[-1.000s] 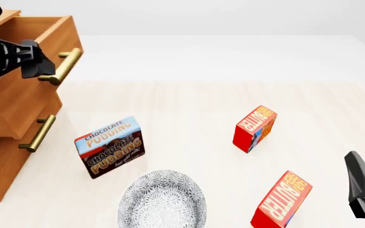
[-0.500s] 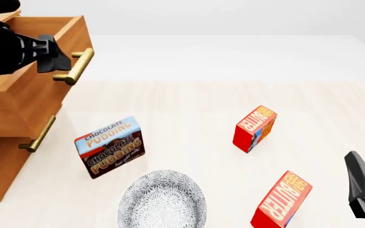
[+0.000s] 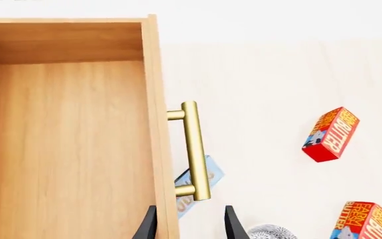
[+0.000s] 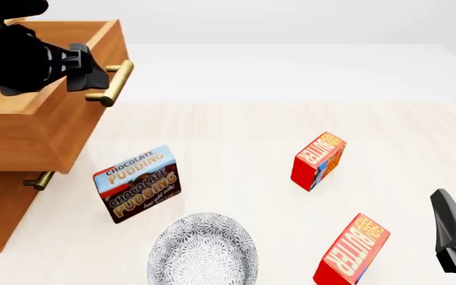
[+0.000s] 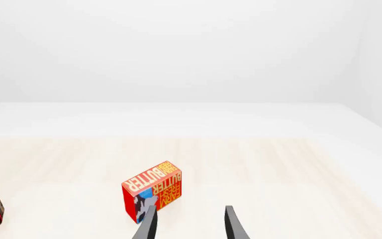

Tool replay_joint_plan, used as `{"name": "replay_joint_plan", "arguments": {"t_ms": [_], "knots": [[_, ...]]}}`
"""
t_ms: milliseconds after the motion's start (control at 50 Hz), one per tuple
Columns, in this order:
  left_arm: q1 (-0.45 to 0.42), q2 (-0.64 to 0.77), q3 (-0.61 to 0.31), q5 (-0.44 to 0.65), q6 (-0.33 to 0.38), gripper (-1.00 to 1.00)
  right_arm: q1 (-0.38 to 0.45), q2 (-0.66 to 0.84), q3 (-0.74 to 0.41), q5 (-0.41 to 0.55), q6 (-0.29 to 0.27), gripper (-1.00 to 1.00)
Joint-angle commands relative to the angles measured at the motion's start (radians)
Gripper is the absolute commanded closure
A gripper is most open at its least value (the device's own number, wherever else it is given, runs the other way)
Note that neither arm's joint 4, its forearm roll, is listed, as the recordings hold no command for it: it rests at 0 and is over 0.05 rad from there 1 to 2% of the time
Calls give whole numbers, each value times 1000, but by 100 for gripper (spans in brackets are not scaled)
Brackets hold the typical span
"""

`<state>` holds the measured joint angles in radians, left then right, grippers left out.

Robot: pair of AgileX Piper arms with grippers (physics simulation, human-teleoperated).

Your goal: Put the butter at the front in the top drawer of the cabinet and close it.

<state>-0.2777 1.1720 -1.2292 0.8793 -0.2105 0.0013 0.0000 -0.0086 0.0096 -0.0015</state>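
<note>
Front butter (image 4: 352, 252) sits on the table's near right, beside the patterned bowl (image 4: 202, 249). Top drawer (image 4: 46, 127) is out; I've got the left gripper (image 4: 85, 74) at its handle (image 4: 111, 84), fingers spread, not clamped. Right gripper (image 5: 187, 226) open, holding nothing.

Bare simulated tabletop (image 4: 236, 124) scene: blank white surroundings, pale wood.
</note>
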Motion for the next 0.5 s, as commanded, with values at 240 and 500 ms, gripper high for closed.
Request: {"name": "replay_joint_plan", "arguments": {"t_ms": [240,500], "knots": [[-97,58,1,-48,-20,-100,0,1,2,-3,0,-100],[-138,95,-20,-54,-14,-100,0,1,2,-3,0,-100]]}}
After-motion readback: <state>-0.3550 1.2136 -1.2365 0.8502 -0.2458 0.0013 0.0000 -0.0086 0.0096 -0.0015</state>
